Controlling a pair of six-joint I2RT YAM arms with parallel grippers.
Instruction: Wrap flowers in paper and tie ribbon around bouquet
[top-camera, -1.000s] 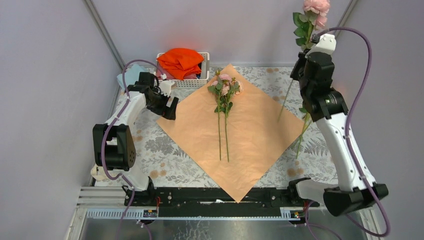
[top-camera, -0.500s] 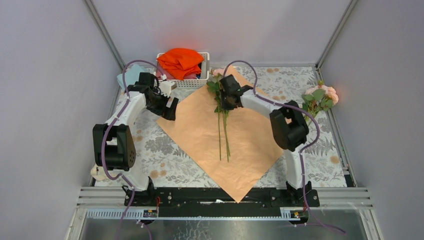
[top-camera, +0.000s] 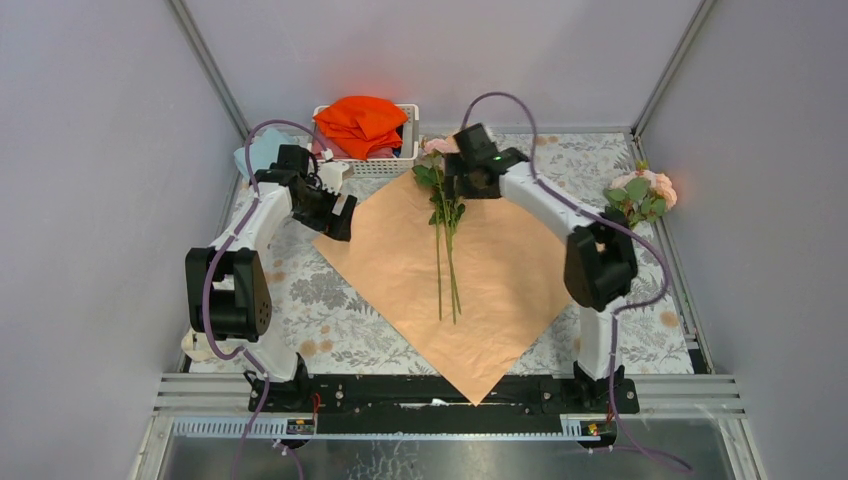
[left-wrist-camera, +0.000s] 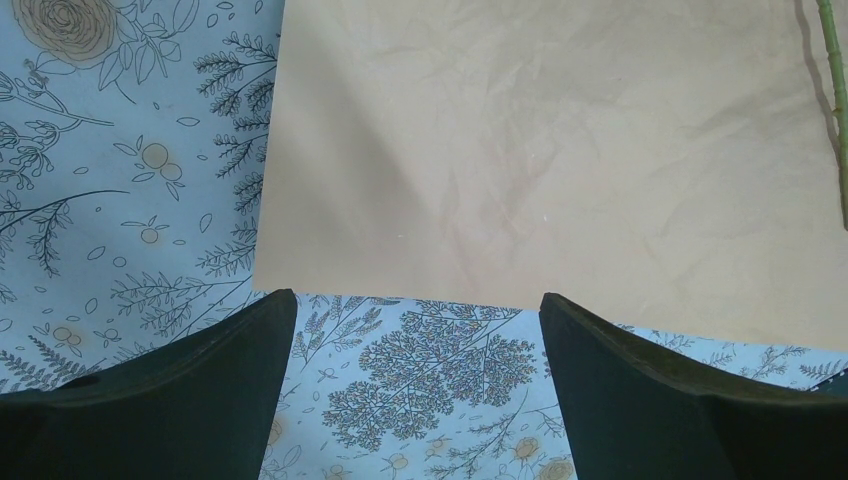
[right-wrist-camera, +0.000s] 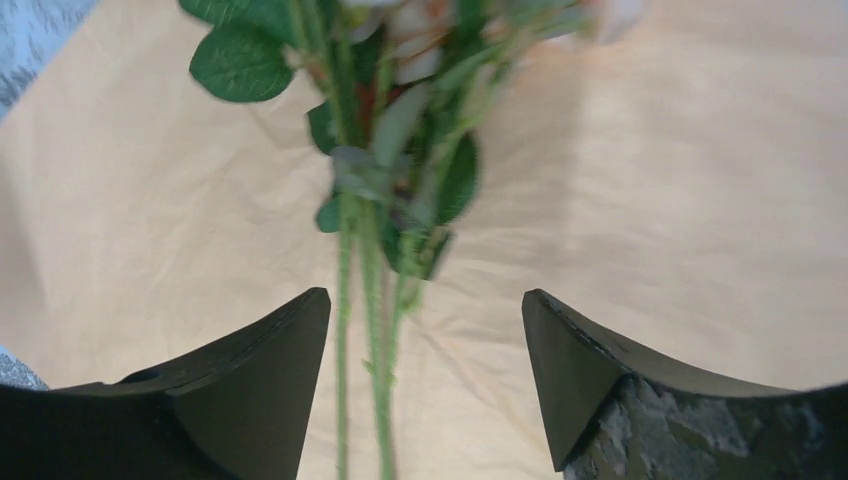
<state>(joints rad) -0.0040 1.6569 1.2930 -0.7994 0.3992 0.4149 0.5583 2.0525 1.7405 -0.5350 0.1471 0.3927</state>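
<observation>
Several pale pink flowers (top-camera: 446, 205) lie on the peach paper (top-camera: 500, 270), blooms toward its far corner, on the patterned bench (top-camera: 320, 300). Right jaws hang wide apart astride the leafy stems, gripping nothing. Left jaws gape, empty, over the paper's left corner. Stems look thin, light and bendy, blooms crushable; the bare lower stems seem safest to pinch.

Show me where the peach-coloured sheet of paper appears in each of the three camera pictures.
Top external: the paper is the big peach diamond in the middle of the picture.
Left wrist: the paper fills the upper middle and right.
Right wrist: the paper covers nearly the whole background.
Shared landmark: the green flower stems lying on it, seen at the right edge in left wrist and left of centre in right wrist.
</observation>
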